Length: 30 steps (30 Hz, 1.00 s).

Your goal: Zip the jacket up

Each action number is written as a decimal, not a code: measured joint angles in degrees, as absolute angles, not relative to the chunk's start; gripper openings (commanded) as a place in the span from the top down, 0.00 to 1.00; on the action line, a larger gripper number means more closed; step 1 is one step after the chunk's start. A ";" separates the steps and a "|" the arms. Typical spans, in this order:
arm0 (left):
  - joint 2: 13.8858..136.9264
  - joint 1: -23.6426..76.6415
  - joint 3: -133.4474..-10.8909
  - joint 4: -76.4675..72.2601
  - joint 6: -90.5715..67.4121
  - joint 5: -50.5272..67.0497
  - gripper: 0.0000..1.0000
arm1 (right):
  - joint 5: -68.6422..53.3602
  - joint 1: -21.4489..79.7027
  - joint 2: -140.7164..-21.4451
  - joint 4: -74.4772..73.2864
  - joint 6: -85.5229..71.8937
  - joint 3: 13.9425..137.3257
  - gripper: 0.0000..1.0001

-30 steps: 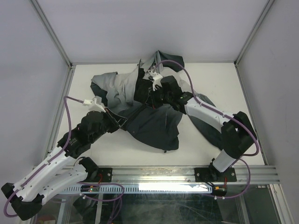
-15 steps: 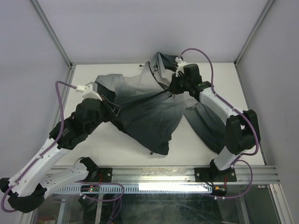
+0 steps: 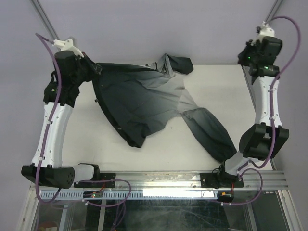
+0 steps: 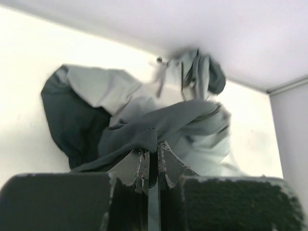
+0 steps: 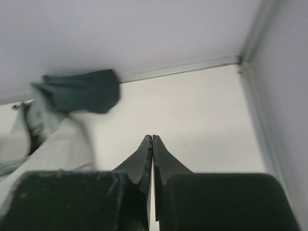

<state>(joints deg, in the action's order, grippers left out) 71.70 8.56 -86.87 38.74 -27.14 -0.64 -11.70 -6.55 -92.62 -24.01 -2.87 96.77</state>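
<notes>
- I count one jacket; the folds hide its front from me.
- Left end effector is clamped on its fabric.
- Right end effector has its fingers pressed together, with the jacket to its left.

Lab robot cell: white table, alu frame posts, blank enclosure walls.

The jacket, shaded from light grey to dark teal-black, is seen spread and crumpled across the far half of the table. Its left side is held raised and taut at the far-left corner, where a fold of fabric is pinched in the left gripper. One dark sleeve is stretched toward the near right, and a dark bunched end is heaped at the far edge
</notes>
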 measured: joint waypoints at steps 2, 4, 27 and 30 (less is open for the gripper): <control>72.55 5.61 -92.01 39.68 -25.58 2.02 1.00 | -10.61 -12.21 -92.36 -25.56 -2.63 98.30 1.00; 72.84 4.23 -96.25 39.79 -24.38 3.88 1.00 | -10.59 -14.61 -91.77 -27.35 -2.28 99.18 1.00; 48.66 3.68 -59.79 42.02 -28.29 -11.05 1.00 | -16.43 23.00 -111.13 -10.76 -12.56 88.75 0.30; 47.44 3.68 -58.28 41.89 -29.26 -12.19 1.00 | -13.61 24.36 -119.83 -8.73 -15.62 95.33 0.28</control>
<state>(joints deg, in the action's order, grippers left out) 47.44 3.68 -58.28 41.89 -29.26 -12.19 -13.61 24.36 -119.83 -8.73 -15.62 95.33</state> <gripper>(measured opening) 0.041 0.702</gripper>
